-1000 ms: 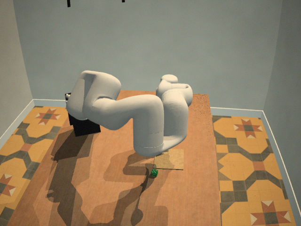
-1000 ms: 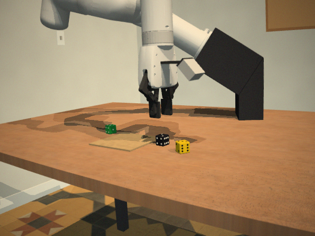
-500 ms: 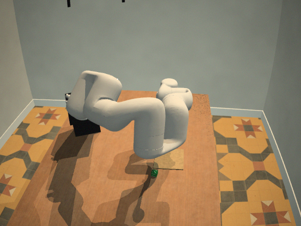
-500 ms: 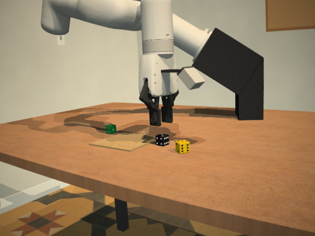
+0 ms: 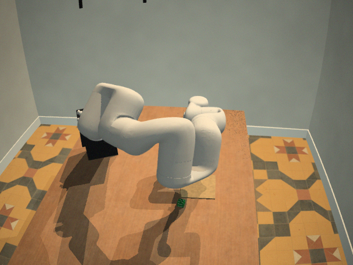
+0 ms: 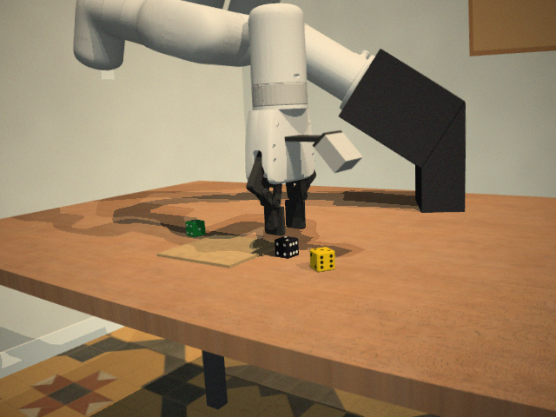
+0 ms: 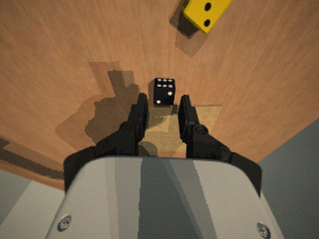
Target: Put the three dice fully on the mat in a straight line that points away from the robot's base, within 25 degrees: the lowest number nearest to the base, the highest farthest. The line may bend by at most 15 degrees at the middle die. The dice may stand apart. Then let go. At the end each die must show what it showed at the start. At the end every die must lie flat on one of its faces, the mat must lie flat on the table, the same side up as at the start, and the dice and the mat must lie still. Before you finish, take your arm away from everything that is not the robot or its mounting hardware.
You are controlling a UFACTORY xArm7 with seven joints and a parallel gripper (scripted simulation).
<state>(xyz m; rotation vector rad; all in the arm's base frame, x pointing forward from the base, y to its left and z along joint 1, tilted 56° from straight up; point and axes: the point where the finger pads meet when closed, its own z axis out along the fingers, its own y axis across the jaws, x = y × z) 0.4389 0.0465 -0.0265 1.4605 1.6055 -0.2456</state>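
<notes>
Gripper (image 6: 285, 220) (image 7: 162, 104) spread, nothing pinched, above the counter (image 6: 381, 287) (image 5: 137, 222) (image 7: 259, 65). Black die (image 6: 286, 247) (image 7: 163, 92) sits between the mat (image 6: 201, 252) (image 5: 203, 189) (image 7: 169, 134) and yellow die (image 6: 322, 259) (image 7: 206, 14), nearer the counter's front edge.

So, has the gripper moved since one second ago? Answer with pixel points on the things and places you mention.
Yes, down: in the exterior view, the gripper (image 6: 285, 229) (image 7: 162, 104) is now closer to the black die (image 6: 286, 247) (image 7: 163, 93).
</notes>
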